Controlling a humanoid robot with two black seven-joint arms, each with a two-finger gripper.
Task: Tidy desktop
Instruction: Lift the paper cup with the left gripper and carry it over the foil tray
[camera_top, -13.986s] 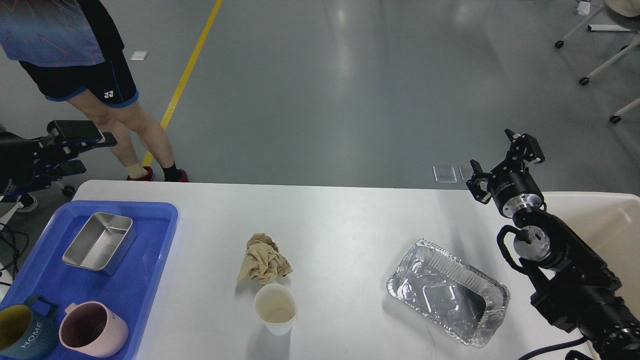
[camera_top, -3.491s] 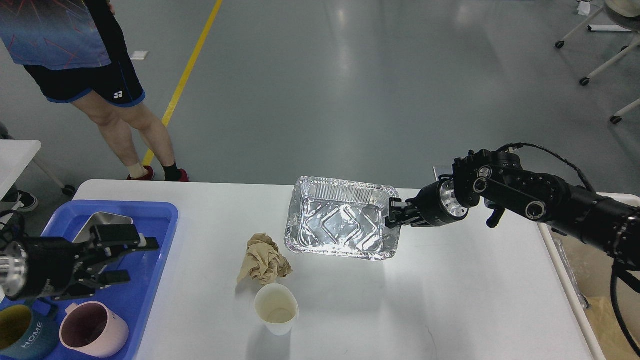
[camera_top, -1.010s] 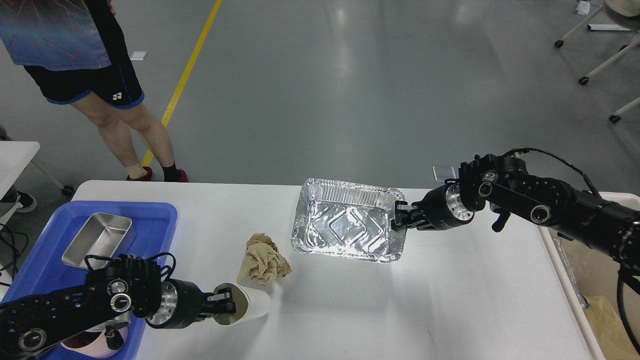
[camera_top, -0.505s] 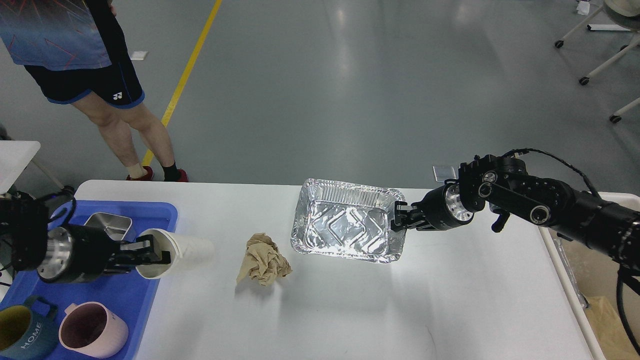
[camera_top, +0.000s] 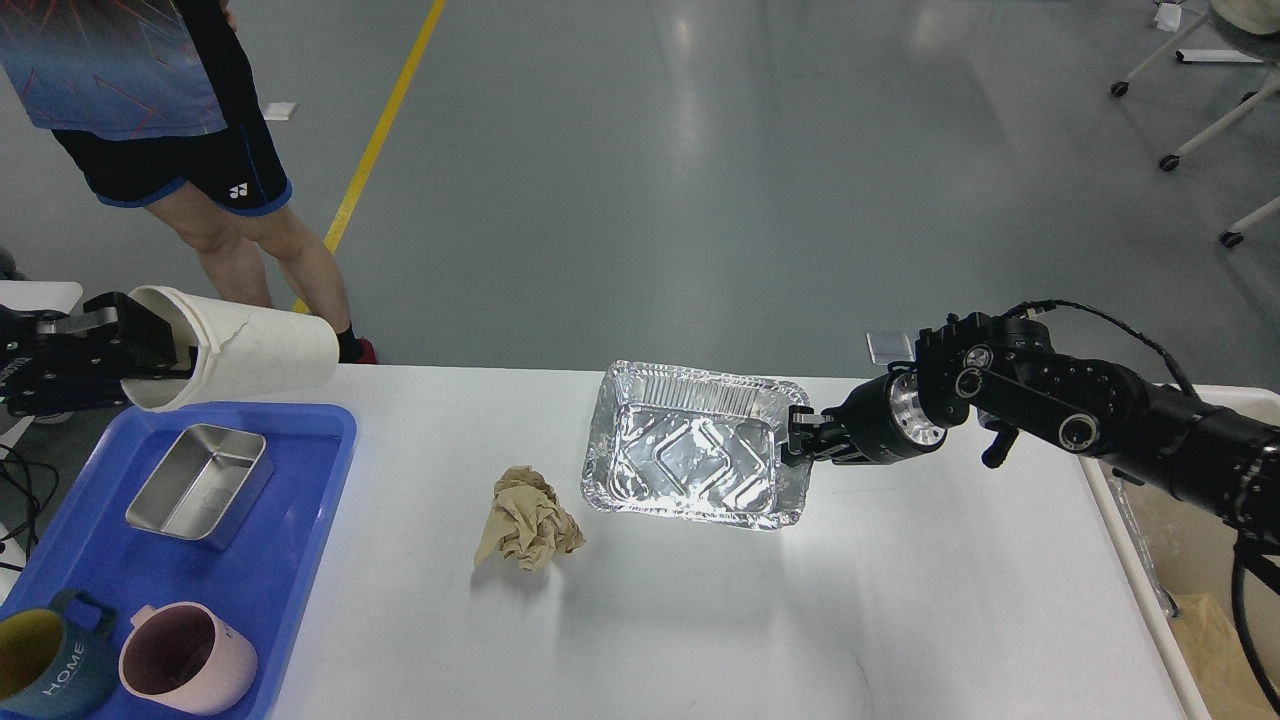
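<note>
Desktop fills the near view, white, glossy, rounded corners, mostly bare. Crumpled brown paper sits mid-table, between my arms, left of the foil tray. My right gripper pinches the tray's right rim, long axis running left-right, tilted up. Farther left, my left gripper clamps the paper cup on its side above the blue tub. Paper looks nearer my right arm.

The word "HOME" in pale capitals on a dark teal mug at the near left corner of a blue tray, a small white logo on a bystander's black shorts, its letters unreadable
</note>
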